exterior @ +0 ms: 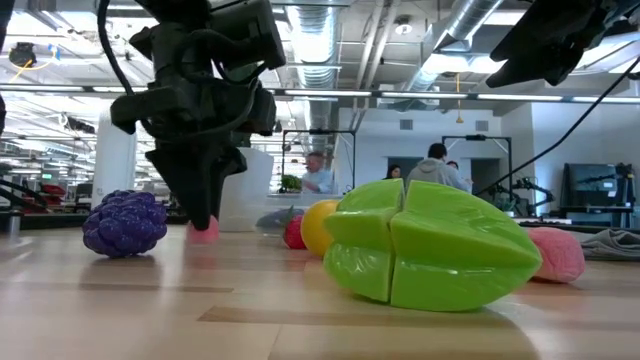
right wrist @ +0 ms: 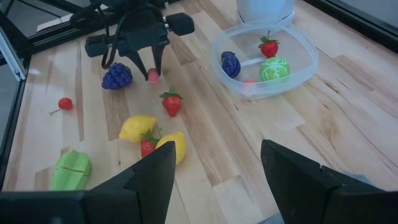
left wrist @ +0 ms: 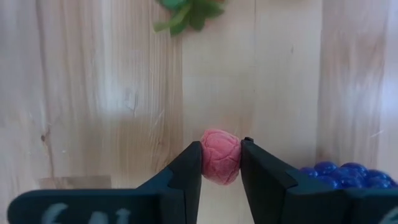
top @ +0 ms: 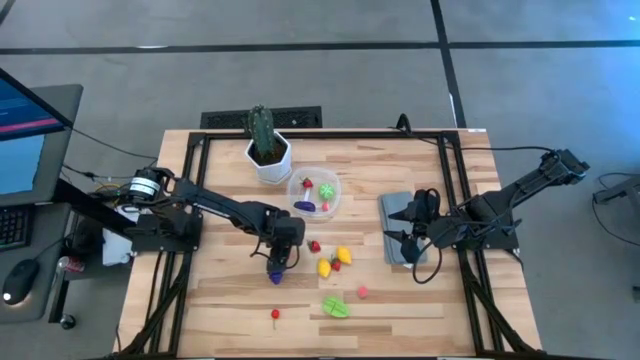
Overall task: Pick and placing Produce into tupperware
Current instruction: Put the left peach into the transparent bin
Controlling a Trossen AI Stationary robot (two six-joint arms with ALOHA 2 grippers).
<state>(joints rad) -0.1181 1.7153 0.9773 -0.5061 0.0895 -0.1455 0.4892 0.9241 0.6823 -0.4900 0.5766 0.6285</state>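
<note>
Left gripper (left wrist: 221,163) down at table mid-left, fingers clamped on pink raspberry (left wrist: 220,155), purple grape bunch (right wrist: 117,76) just beside it. Right gripper (right wrist: 217,163) spread wide, empty, hovering by grey cloth (top: 396,212). Tupperware (top: 331,205) beside white pot (top: 270,162), holding a strawberry, green piece, purple piece. Remaining produce scattered on table (top: 420,290), including green starfruit (exterior: 430,245).

One tupperware (right wrist: 311,62) (four produce pieces (right wrist: 274,68) inside), nine loose pieces (right wrist: 70,169), one potted cactus (top: 261,128), one cloth (top: 392,208).
</note>
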